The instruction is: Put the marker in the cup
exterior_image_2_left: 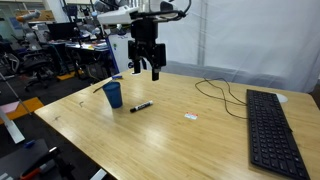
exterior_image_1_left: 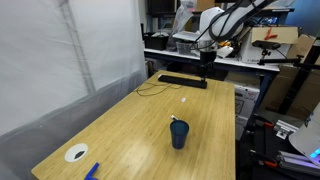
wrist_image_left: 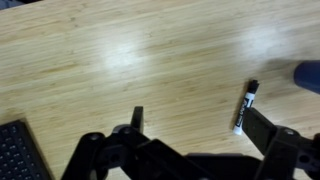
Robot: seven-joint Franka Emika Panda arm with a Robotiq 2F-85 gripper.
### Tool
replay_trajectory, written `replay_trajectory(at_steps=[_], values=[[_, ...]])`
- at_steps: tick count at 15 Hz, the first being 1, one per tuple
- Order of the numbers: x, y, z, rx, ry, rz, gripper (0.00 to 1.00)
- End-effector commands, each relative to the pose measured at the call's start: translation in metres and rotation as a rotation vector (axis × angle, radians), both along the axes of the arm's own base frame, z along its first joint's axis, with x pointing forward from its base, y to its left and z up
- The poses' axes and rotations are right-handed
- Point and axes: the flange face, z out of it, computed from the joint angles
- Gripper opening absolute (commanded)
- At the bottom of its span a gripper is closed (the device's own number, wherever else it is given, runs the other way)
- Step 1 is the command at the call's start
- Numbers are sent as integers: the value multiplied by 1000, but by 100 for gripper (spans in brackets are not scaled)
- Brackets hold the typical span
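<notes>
The marker (exterior_image_2_left: 141, 106), a slim white pen with a black cap, lies flat on the wooden table just beside the dark blue cup (exterior_image_2_left: 113, 94). The cup stands upright on the table and also shows in an exterior view (exterior_image_1_left: 179, 134). In the wrist view the marker (wrist_image_left: 245, 107) lies close to my far-right finger, and the cup (wrist_image_left: 308, 72) is cut off at the right edge. My gripper (exterior_image_2_left: 146, 72) hangs open and empty above the table, above and a little beyond the marker. It also shows in the wrist view (wrist_image_left: 200, 125) and in an exterior view (exterior_image_1_left: 205, 66).
A black keyboard (exterior_image_2_left: 270, 130) lies at one end of the table with a thin cable (exterior_image_2_left: 215, 92) looping beside it. A small white scrap (exterior_image_2_left: 191, 117) lies mid-table. A flat white disc (exterior_image_1_left: 76, 153) and a flat bright-blue object (exterior_image_1_left: 92, 171) sit at the opposite corner.
</notes>
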Motion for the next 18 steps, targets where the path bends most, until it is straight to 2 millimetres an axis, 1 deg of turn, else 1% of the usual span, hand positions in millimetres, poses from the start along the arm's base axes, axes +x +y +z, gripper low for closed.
replay_trajectory(at_steps=[1, 3, 7, 12, 18], values=[[16, 15, -21, 78, -21, -84, 100], [25, 33, -42, 88, -18, -109, 100], [44, 67, -72, 43, -37, -171, 100], [61, 94, -104, -28, -39, -233, 100], [75, 128, -142, -102, -15, -286, 100]])
